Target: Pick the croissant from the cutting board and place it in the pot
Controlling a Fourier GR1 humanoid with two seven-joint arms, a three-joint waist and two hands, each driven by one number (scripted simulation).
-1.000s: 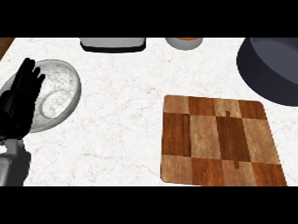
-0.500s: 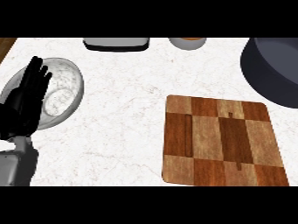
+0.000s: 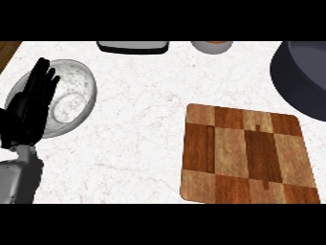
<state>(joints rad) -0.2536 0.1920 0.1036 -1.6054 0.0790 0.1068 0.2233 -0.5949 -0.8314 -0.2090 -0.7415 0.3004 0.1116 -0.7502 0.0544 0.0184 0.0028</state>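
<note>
Since no croissant shows on your cutting board (image 3: 246,154) and only a sliver of one in the visible part of the pot (image 3: 308,81), any reach to the board risks closing on nothing; your left robot hand (image 3: 33,106) rests open over the glass bowl (image 3: 73,91).

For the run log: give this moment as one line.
left hand open, over bowl | right hand unseen | board bare | pot top right

Checkered wooden cutting board (image 3: 246,155) flat, right of centre; dark pot (image 3: 310,81) beyond (partly cropped).
</note>
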